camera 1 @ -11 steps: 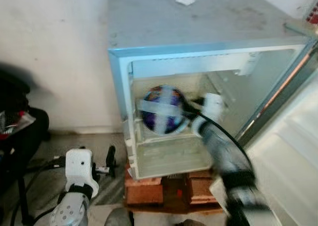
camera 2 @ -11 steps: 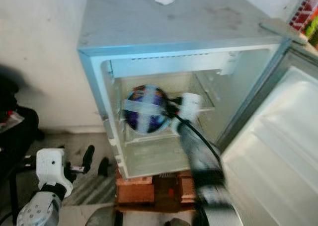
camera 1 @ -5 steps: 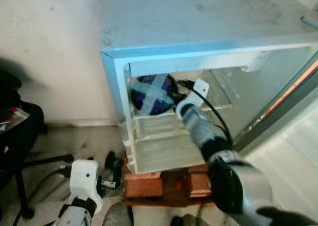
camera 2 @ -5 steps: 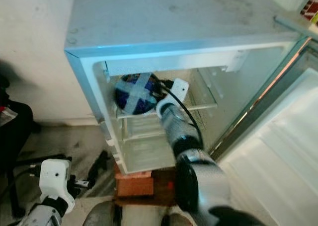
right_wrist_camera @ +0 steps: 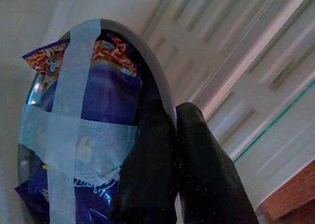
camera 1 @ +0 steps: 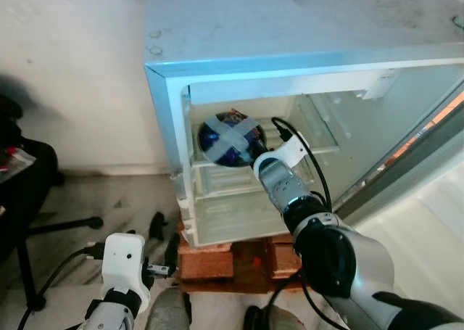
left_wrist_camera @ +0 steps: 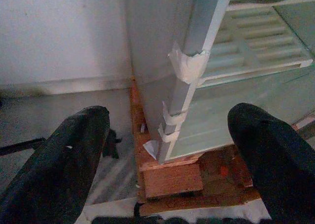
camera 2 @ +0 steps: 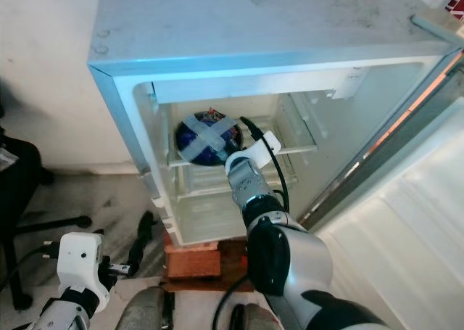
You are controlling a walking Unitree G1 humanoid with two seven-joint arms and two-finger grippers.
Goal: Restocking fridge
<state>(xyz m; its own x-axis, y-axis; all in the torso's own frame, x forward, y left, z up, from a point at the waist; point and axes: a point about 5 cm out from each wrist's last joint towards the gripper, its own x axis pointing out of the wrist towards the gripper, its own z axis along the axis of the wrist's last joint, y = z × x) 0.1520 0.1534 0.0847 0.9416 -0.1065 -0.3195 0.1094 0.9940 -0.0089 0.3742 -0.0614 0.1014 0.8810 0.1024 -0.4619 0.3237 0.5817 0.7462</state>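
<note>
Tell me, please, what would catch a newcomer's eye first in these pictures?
The bowl, crossed with pale tape over purple snack packets, is held tilted at the upper shelf of the open fridge; the right hand pinches its rim. The fridge stands on bricks, and the left hand hangs open near the floor.

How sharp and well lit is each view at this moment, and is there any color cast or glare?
Both eye views are sharp, with a bluish cast along the fridge front edge. The right wrist view is dim and soft, the right end effector pinching the taped bowl. The left wrist view is clear beyond the blurred fingers of the left end effector.
</note>
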